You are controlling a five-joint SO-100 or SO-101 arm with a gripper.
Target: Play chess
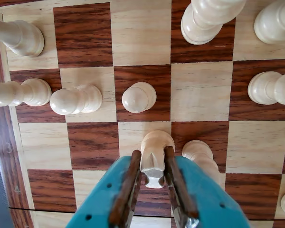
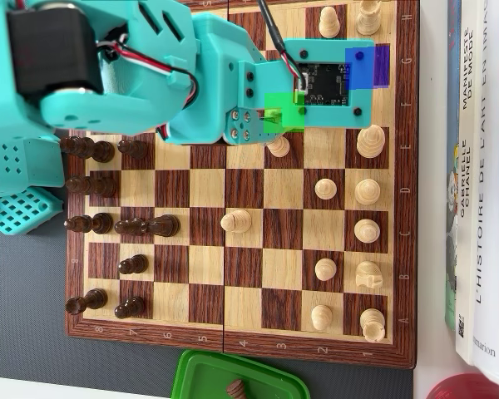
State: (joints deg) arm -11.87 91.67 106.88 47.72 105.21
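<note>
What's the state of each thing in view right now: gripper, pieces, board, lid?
gripper: shut on a white knight, fingers either side of its head.
white knight: upright, base down on the board.
chessboard: unfolded flat, game in progress.
advanced white pawn: standing alone mid-board.
dark pieces: upright at the left side in the overhead view.
green lid: lying below the board, holding one dark piece.

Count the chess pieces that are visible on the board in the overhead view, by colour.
Light pieces: 12, none of them in the end effector
Dark pieces: 9
Total: 21; the arm may hide more.
</note>
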